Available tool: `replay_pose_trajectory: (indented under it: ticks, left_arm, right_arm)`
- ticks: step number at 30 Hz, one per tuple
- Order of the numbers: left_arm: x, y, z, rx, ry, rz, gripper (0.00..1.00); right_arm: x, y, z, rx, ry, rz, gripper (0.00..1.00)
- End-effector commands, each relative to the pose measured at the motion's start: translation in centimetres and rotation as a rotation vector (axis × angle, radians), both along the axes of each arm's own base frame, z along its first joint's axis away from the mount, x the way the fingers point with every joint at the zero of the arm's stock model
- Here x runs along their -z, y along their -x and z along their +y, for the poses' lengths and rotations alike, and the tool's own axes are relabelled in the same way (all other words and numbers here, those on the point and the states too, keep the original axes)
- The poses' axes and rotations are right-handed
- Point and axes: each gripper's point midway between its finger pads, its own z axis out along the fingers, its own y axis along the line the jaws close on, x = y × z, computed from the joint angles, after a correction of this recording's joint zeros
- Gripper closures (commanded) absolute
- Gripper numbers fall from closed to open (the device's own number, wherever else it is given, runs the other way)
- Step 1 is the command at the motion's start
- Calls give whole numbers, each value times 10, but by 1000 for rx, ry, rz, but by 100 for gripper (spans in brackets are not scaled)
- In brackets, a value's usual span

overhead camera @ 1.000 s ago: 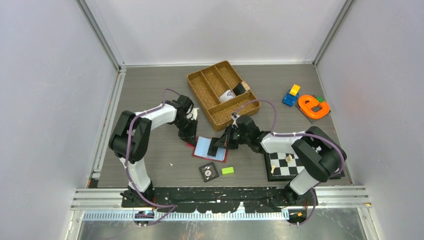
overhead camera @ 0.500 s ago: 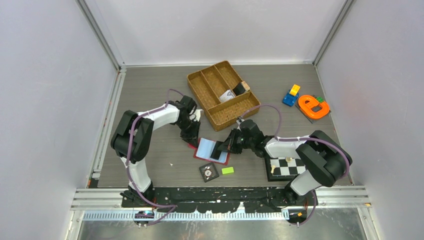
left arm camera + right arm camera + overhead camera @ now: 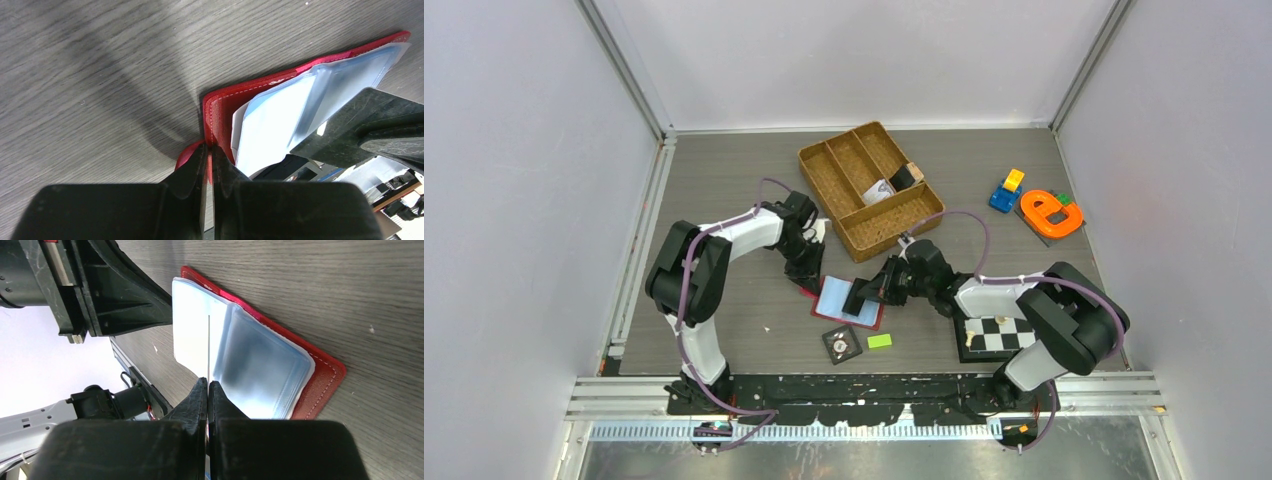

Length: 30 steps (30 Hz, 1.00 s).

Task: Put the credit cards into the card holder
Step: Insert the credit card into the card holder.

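Observation:
The red card holder [image 3: 870, 318] lies open on the table, grey-blue pockets up. My left gripper [image 3: 807, 279] is shut on its left edge by the tab; in the left wrist view the jaws [image 3: 210, 151] pinch the red leather [image 3: 260, 90]. My right gripper [image 3: 873, 292] is shut on a dark grey credit card [image 3: 858, 297], held tilted with its lower edge at the pockets. In the right wrist view the card is a thin line edge-on [image 3: 207, 347] above the shut gripper [image 3: 207, 383], over the card holder [image 3: 322, 377]. The card also shows in the left wrist view [image 3: 350, 120].
A woven brown divided tray [image 3: 854, 160] stands just behind the card holder. A black tile with a dial [image 3: 841, 343] and a green block [image 3: 880, 341] lie in front of it. A chessboard [image 3: 999, 332] lies under my right arm. Toys [image 3: 1051, 213] sit at the far right.
My right gripper has shifted slightly right with the card, and the card holder has slid a little with it. The left gripper keeps its hold.

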Motion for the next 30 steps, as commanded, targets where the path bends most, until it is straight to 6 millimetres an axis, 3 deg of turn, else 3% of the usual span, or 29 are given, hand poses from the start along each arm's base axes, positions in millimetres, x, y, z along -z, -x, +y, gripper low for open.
replay_pose_trajectory:
  ticks: [1, 14, 30]
  left_arm:
    - [8, 5, 8, 22, -53, 5, 93]
    - [8, 6, 7, 22, -50, 12, 93]
    - [9, 7, 5, 22, -40, 21, 95]
  right_arm:
    - [-14, -7, 7, 12, -63, -43, 99]
    - [9, -5, 6, 13, -26, 2, 100]
    - [17, -3, 13, -11, -52, 36, 99]
